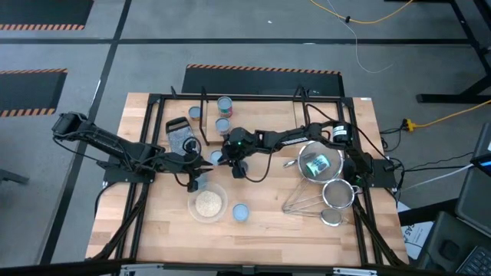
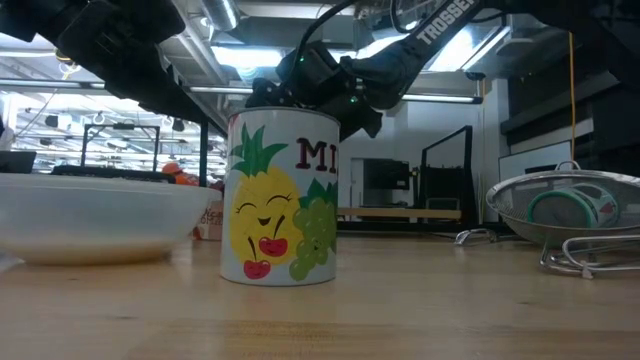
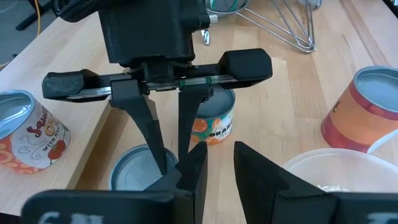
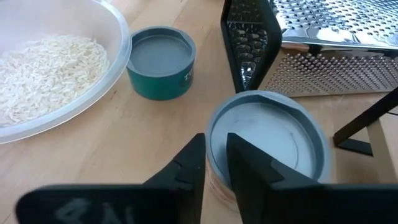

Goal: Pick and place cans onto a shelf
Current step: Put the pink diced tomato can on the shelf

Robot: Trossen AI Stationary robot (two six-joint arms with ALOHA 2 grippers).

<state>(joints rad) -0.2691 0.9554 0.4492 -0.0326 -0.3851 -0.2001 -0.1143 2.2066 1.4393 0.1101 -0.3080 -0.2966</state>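
Right gripper [image 4: 214,163], fingers nearly closed and holding nothing, hovers over 1 can [image 4: 266,144]; left gripper [image 3: 217,168] slightly parted, empty; tin looks rigid, slick-sided, best pinched across its sides.

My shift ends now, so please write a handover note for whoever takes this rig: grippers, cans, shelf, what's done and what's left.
Right gripper: directly above a can that stands on the table beside the grater.
Left gripper: open, empty, close by, facing the right one.
Three cans stand by the shelf at the table's far side; whether they are on it is unclear.
One can sits at the front beside the grain bowl.
Left: shelve the can under the right gripper, then the front one and the two others near the grippers.
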